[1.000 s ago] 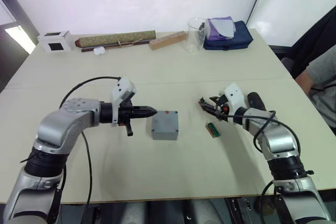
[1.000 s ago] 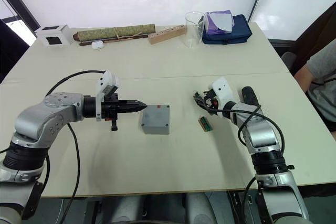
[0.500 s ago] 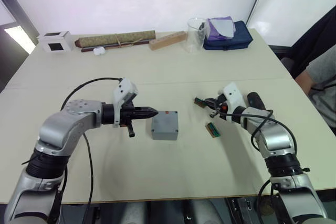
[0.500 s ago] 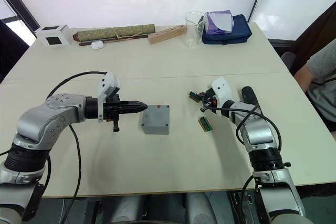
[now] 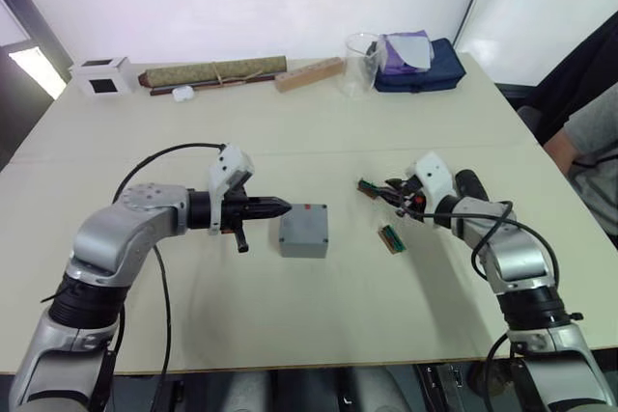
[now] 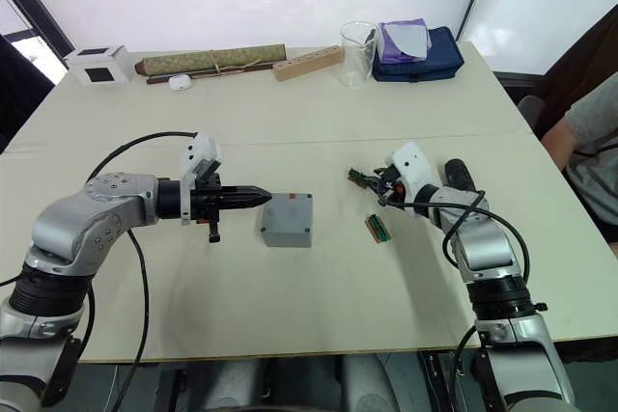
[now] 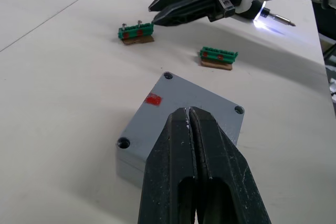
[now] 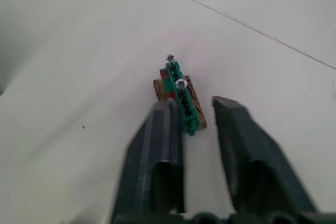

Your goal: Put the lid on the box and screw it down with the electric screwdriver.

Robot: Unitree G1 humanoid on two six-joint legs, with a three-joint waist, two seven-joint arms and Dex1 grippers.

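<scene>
The grey box (image 5: 303,231) rests mid-table with the lid (image 7: 199,95) lying flat on top, a red mark near one corner and screw holes at its corners. My left gripper (image 5: 280,206) is shut and empty, its tip just left of the box and level with the lid. My right gripper (image 5: 382,190) is open, its fingertips at a small green block (image 8: 178,95) carrying two upright screws. Close behind my right wrist is the electric screwdriver (image 7: 270,19), its tip light on; I cannot tell whether it rests on the table.
A second green block (image 5: 391,238) lies right of the box. Along the far edge stand a white cube (image 5: 101,74), a rolled mat (image 5: 214,72), a wooden block (image 5: 309,73), a glass beaker (image 5: 360,65) and a blue bag (image 5: 420,65). A person (image 5: 591,142) sits at the right.
My right gripper has stayed at the small green block and is now less open than before. The left arm and the box have stayed put.
</scene>
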